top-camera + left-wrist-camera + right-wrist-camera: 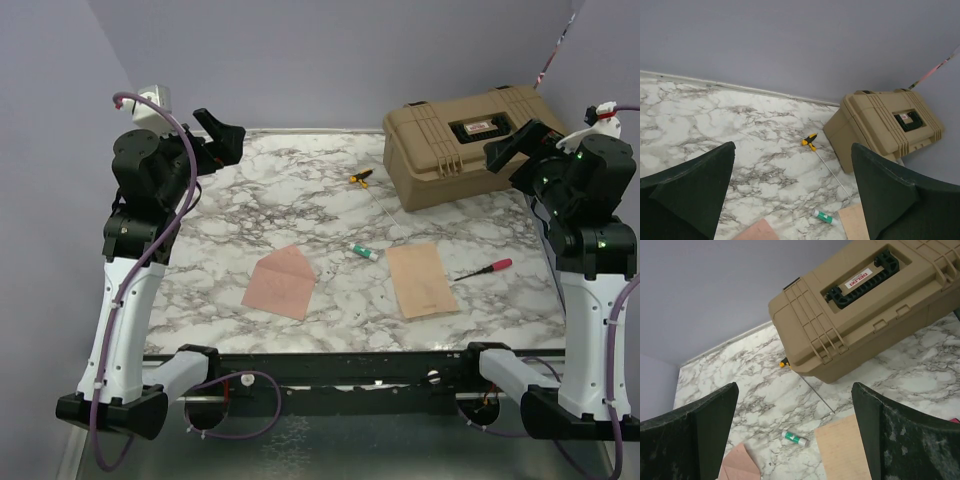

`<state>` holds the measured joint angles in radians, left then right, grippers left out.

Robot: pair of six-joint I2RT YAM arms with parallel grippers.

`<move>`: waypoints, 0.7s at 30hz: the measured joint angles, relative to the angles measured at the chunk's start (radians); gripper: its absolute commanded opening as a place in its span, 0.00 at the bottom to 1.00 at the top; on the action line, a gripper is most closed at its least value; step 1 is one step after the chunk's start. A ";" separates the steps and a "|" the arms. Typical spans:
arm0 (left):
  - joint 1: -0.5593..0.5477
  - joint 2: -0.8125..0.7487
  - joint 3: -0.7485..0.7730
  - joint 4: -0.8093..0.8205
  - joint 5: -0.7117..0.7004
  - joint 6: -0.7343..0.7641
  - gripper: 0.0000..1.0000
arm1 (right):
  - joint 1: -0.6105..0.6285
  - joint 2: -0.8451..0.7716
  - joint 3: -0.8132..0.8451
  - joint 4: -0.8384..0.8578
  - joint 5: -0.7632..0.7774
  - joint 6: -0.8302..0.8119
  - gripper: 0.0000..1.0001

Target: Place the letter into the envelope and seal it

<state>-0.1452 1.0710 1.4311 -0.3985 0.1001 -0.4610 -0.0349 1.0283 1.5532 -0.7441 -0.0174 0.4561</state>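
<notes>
Task not yet started, judging by the layout: nothing is inserted and nothing is sealed. Nearest the arm bases, the envelope (280, 283) lies flat on the marble-pattern table (300, 200) at about 7 o'clock. It is matte salmon-tan paper, and its pointed triangular flap appears folded open. The letter (422, 280), a plain flapless rectangle of tan paper, lies flat at 5 o'clock, well apart from the envelope. Between them, slightly farther back, rests a small white glue stick (365, 253) with a green band. A thin red-handled screwdriver (483, 269) sits just beside the letter at 3 o'clock of it. Farther back lie a yellow-and-black driver (360, 178) at 12 o'clock and a ribbed tan hard plastic case (470, 140) at 1 o'clock. The left gripper (792, 147) and right gripper (795, 387) hang raised with jaws spread wide, holding nothing. Insertion, flap closing and sealing all remain.
</notes>
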 measured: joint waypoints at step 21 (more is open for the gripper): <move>0.000 -0.030 -0.039 0.008 0.005 0.002 0.99 | 0.000 -0.007 -0.011 0.003 -0.006 -0.001 1.00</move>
<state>-0.1452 1.0409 1.3926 -0.3901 0.1055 -0.4595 -0.0349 1.0214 1.5421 -0.7414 -0.0235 0.4549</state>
